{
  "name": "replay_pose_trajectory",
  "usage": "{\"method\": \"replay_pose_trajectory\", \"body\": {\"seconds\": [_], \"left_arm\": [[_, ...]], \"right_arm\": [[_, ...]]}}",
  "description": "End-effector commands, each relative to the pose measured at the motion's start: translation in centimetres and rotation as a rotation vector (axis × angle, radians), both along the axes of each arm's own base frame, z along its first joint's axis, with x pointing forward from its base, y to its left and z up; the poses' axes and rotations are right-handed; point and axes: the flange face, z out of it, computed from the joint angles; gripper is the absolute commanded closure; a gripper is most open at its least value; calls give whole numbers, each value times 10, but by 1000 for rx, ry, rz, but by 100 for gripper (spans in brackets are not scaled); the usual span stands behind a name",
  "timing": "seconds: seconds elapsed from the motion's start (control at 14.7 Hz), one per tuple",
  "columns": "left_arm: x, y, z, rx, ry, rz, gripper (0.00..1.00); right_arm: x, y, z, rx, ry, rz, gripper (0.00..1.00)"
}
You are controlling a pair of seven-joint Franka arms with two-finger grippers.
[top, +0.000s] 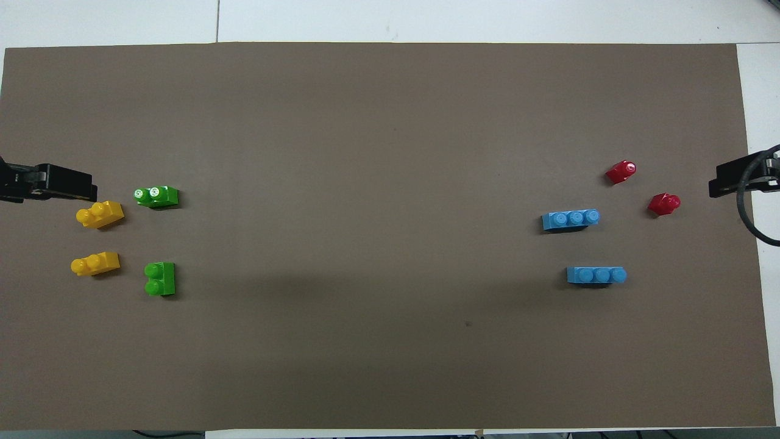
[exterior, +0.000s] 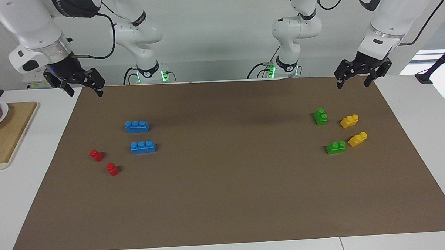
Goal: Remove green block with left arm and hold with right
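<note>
Two green blocks lie on the brown mat [exterior: 225,199] at the left arm's end. One green block [exterior: 320,116] [top: 160,278] lies nearer to the robots, the other green block [exterior: 335,147] [top: 157,196] farther out. Each has two studs and nothing touches either. My left gripper [exterior: 353,85] hangs open and empty over the mat's edge by the robots, apart from both. At the right arm's end my right gripper [exterior: 85,93] hangs open and empty over the middle of the mat's edge.
Two yellow bricks [exterior: 349,121] [exterior: 357,139] lie beside the green ones, toward the table's end. Two blue bricks [exterior: 136,126] [exterior: 143,147] and two red bricks [exterior: 96,155] [exterior: 112,169] lie at the right arm's end. A wooden board [exterior: 8,132] with a plate sits off the mat there.
</note>
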Motion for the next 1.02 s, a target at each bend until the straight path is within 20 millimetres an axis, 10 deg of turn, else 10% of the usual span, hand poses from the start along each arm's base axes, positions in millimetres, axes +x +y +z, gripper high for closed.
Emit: {"method": "replay_pose_trajectory", "body": {"seconds": [0.0, 0.95], "left_arm": [[-5, 2, 1, 16, -7, 6, 0], [-5, 2, 1, 16, -9, 6, 0]], "right_arm": [[-8, -5, 2, -9, 2, 4, 0], [-13, -4, -3, -4, 14, 12, 0]]}}
